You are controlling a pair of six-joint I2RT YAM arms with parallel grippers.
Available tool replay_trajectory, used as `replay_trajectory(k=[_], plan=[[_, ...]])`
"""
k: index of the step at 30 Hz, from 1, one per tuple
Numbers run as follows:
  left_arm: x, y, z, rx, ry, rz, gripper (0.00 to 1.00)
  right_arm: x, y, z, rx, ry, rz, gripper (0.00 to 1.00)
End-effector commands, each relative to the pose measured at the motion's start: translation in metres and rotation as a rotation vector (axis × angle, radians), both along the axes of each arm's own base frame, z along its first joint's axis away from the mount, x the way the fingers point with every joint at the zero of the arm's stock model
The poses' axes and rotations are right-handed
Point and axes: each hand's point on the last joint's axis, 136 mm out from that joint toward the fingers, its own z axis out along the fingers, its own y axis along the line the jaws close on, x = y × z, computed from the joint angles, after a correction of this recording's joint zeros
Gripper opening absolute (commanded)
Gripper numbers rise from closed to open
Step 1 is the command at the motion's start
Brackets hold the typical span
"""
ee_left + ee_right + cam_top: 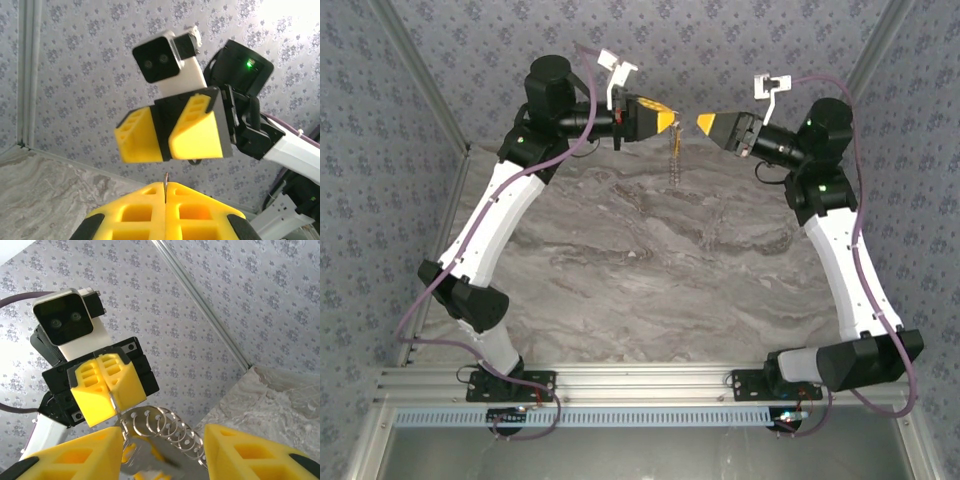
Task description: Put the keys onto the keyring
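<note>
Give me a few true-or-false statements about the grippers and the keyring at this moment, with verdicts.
1. The left gripper is shut on the keyring. True.
2. The keyring lies flat on the table. False: it hangs down from the left gripper, above the table.
3. The right gripper has its jaws pressed together. False: in the right wrist view its fingers stand well apart.
4. The two grippers point at each other, tip to tip, raised above the far side of the table. True.
</note>
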Motion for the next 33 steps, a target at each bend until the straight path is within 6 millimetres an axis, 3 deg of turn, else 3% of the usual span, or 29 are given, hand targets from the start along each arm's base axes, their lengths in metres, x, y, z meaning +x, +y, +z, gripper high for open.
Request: replay_trajectory(k=[1, 15, 23, 27, 33], plan=[[-0.010, 0.009, 0.029, -0.067, -0.079, 0.029, 0.00, -0.012, -0.001, 0.023, 0.059, -0.069, -0.025, 0.51], [-0.001, 0.009, 0.035, -0.098, -0.075, 0.057, 0.00, -0.018, 0.026, 0.019, 0.079, -0.067, 0.020, 0.56], [-0.001, 0.008, 0.036, -0.108, -0.071, 0.057, 0.00, -0.008, 0.038, 0.005, 0.068, -0.035, 0.038, 0.55], [-0.001, 0.008, 0.037, -0.113, -0.073, 0.057, 0.00, -0.005, 0.040, 0.002, 0.063, -0.025, 0.040, 0.46], [0.000, 0.010, 0.039, -0.123, -0.070, 0.063, 0.00, -0.006, 0.039, 0.001, 0.058, -0.019, 0.040, 0.19]])
